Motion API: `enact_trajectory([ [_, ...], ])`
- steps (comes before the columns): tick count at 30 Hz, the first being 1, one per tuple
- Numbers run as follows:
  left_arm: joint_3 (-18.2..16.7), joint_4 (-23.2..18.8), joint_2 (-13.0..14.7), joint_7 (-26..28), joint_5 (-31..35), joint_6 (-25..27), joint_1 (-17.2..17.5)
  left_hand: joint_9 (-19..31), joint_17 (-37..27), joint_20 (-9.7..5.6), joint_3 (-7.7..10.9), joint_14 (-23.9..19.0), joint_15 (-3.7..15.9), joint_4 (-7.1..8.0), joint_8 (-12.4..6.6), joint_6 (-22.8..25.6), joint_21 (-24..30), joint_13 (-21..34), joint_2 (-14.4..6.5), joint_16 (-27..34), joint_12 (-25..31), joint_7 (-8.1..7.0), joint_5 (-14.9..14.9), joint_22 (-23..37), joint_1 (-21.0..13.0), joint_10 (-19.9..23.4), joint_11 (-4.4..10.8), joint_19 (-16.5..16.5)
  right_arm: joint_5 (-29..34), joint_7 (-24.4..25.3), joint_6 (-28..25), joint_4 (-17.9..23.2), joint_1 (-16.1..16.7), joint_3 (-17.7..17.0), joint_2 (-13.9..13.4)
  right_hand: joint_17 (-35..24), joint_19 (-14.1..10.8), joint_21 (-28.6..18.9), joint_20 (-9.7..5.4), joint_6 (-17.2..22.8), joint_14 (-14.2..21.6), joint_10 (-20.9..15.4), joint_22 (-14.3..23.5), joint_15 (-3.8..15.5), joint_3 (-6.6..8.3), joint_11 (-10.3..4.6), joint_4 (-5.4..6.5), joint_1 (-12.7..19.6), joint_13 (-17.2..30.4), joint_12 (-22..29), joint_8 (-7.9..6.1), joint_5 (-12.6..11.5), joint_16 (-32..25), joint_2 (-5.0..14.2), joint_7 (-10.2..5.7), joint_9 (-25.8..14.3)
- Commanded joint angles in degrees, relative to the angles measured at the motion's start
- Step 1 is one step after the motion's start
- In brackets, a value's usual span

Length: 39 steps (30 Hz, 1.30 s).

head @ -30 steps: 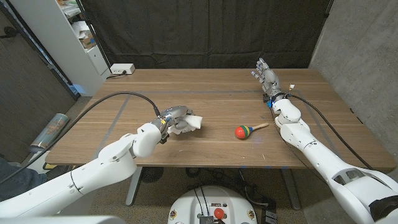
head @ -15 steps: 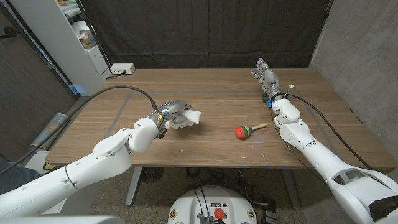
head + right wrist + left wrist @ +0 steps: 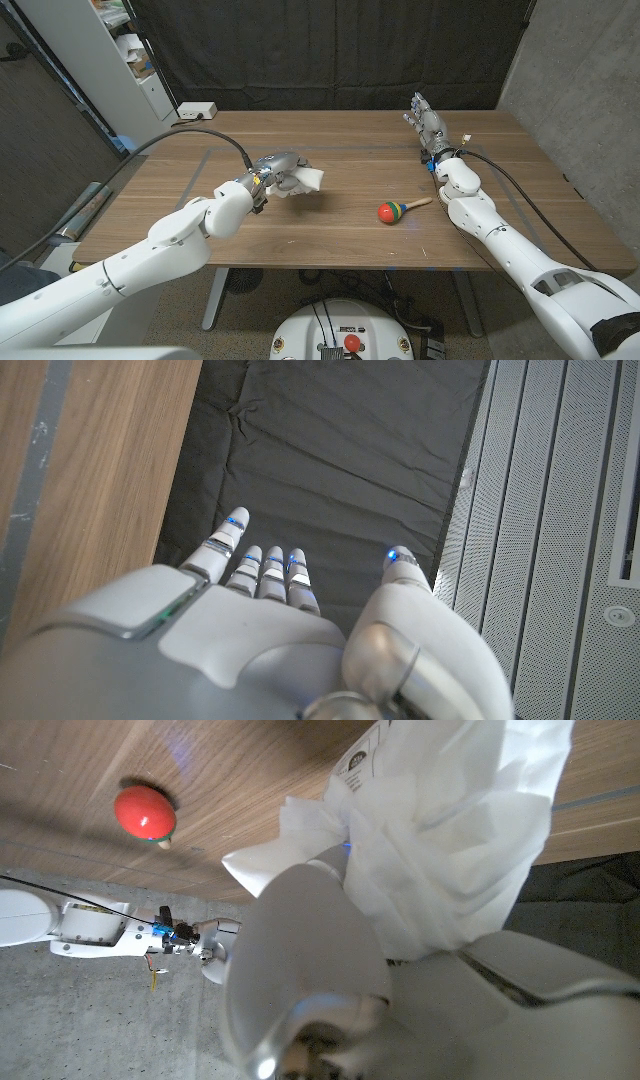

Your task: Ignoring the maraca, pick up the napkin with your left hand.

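Napkin (image 3: 302, 180) gripped in left hand (image 3: 277, 170), seemingly lifted; right hand (image 3: 427, 121) slack, empty.

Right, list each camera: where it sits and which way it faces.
Head view: on the robot's head, looking down at the table; both arms, left hand holding the napkin.
Left wrist view: along the left hand; shares napkin and maraca with head view.
Right wrist view: along the open right hand toward the black curtain.

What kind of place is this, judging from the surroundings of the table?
Probably a lab or test room, not a home: a black curtain hangs behind the wooden table, bare concrete wall stands beside it, and a white shelf holds supplies.
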<state>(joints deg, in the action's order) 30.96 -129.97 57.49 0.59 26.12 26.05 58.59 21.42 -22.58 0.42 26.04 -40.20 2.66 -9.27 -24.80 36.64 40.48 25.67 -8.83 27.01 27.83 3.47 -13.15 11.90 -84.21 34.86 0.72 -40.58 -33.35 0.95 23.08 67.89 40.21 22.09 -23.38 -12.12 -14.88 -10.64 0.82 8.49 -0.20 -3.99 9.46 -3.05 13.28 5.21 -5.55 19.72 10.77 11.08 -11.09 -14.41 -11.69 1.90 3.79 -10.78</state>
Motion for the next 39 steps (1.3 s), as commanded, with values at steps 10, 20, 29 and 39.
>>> enact_trajectory([
  [10, -0.3, -1.3, -0.9, -1.9, 5.4, -0.5, -2.6, 0.7, -1.9, -0.23, 0.08, -1.8, 2.72, 0.26, -0.5, 0.2, 1.1, 0.8, -0.1, 0.0, 0.3, 0.08, -0.2, 0.1, 0.9, -0.2, -0.11, 0.5, -0.1, 0.5, -0.4, 0.0, 0.0, -0.3, -0.3, -0.1, -0.3, -0.4, 0.28, 0.2, 0.3, -0.1, 0.3, -0.27, 0.19, 0.31, -0.32, 0.3, 0.2, 0.3, -0.2, -0.3, -0.2, 0.25, -0.11, -0.2],
  [20, -1.3, -2.9, -1.1, -2.1, 8.1, -0.1, -2.3, 0.9, -2.2, -0.25, 0.05, -2.1, 2.85, 0.22, -0.53, 0.2, 1.7, 1.2, 0.0, 0.0, 0.4, 0.01, -0.1, 0.0, 1.1, 0.1, 0.27, 0.6, 0.0, 1.3, -0.3, 1.3, 1.1, -0.7, -0.8, -0.1, -0.3, -0.4, 0.3, 0.3, 0.4, -0.2, 0.3, -0.17, 0.17, 0.32, -0.35, 0.3, 0.2, 0.3, -0.22, -0.3, -0.3, 0.26, -0.12, -0.2],
  [29, -2.3, -4.0, -1.4, -2.9, 9.5, 0.7, -1.7, 1.3, -2.5, -0.31, 0.08, -2.2, 2.9, 0.2, -0.6, 0.3, 2.3, 1.6, 0.0, 0.0, 0.6, 0.05, -0.1, -0.1, 1.4, 0.8, 0.82, 0.7, -0.2, 1.8, -0.5, 3.2, 2.6, -1.1, -1.5, -0.1, -0.5, -0.5, 0.25, 0.4, 0.7, -0.4, 0.3, -0.18, 0.14, 0.39, -0.41, 0.3, 0.2, 0.4, -0.24, -0.3, -0.3, 0.23, -0.14, -0.2],
  [39, -4.3, -6.0, -1.1, -2.2, 10.5, 1.0, -0.1, 1.6, -2.8, -0.32, 0.15, -2.4, 2.85, 0.2, -0.62, 0.3, 2.9, 2.0, 0.0, 0.0, 0.6, 0.08, -0.1, -0.2, 1.6, 0.9, 0.64, 0.9, 0.0, 2.6, -0.9, 5.4, 3.9, -1.2, -2.2, -0.1, -0.6, -0.5, 0.27, 0.5, 0.7, -0.6, 0.3, -0.1, 0.1, 0.34, -0.43, 0.3, 0.2, 0.4, -0.28, -0.3, -0.4, 0.21, -0.22, -0.2],
])
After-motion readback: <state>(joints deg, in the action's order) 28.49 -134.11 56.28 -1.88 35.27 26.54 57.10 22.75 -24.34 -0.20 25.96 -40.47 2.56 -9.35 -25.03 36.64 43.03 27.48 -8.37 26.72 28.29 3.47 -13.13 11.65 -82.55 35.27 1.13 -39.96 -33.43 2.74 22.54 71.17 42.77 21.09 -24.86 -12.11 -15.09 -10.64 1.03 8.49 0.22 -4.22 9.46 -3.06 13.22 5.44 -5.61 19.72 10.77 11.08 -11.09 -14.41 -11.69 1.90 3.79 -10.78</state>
